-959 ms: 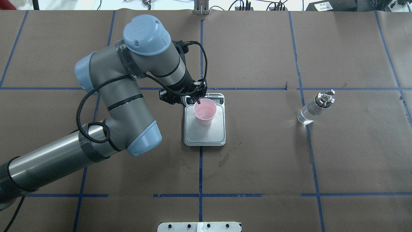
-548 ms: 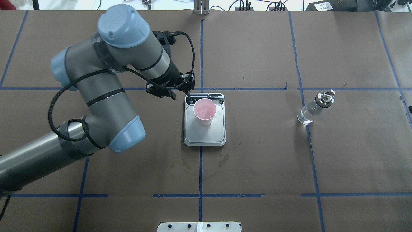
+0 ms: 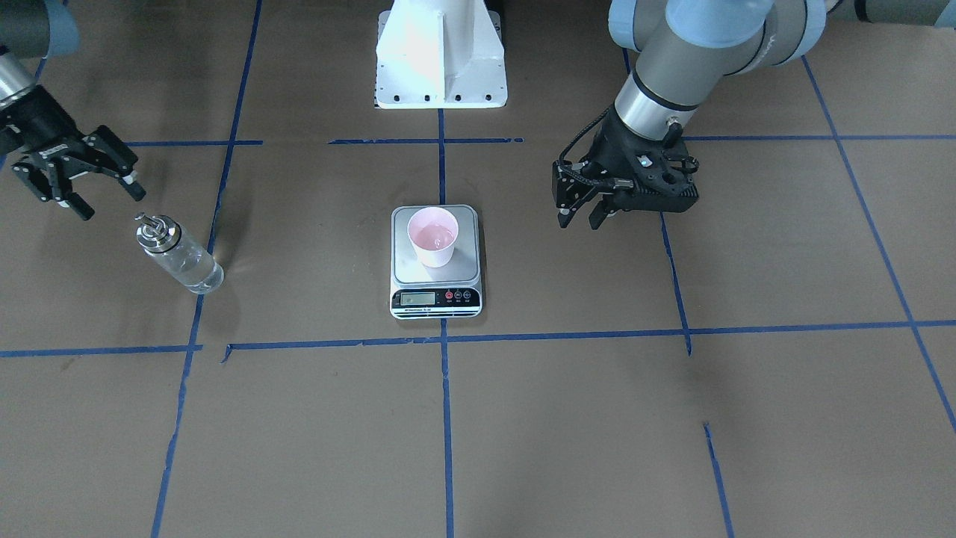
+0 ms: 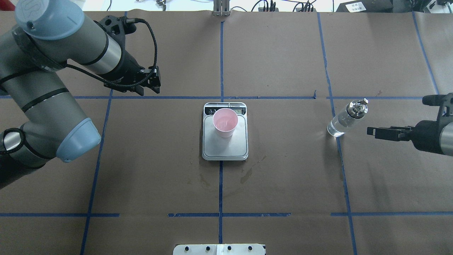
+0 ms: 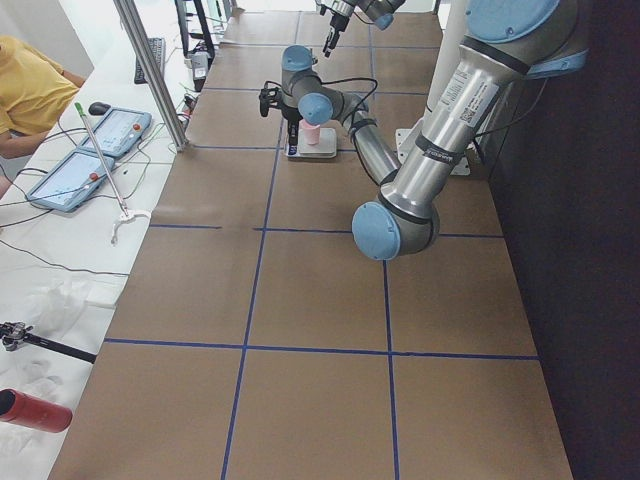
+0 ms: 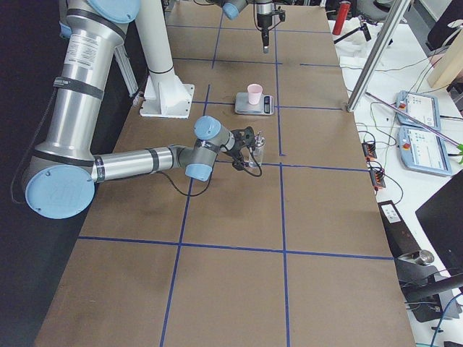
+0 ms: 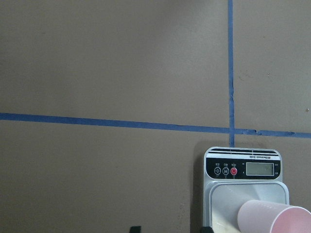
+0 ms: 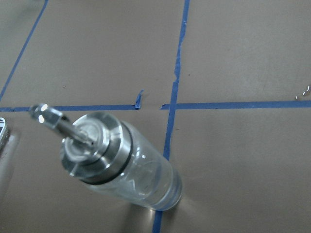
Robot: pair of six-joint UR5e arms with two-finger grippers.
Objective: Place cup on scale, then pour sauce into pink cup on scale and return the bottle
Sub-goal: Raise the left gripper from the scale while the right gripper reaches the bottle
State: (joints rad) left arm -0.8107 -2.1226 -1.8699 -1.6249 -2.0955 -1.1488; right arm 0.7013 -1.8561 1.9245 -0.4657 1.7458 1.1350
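- The cup (image 3: 433,237) stands upright on the scale (image 3: 435,299) at the centre of the front-facing view, so the placing looks done.
- The left gripper (image 3: 581,220) hangs right of centre, well apart from the scale, its fingers spread and empty.
- The bottle (image 3: 179,258) stands at centre left, sauce (image 8: 146,182) inside. The right gripper (image 3: 110,200) is near it at upper left, claw spread wide and not touching.
- The step in hand, I judge, is grasping the bottle. Bring the fingers level on either side of the glass below the metal collar, centre them, then close firmly. Smooth glass may slip, and a one-sided nudge could tip it.
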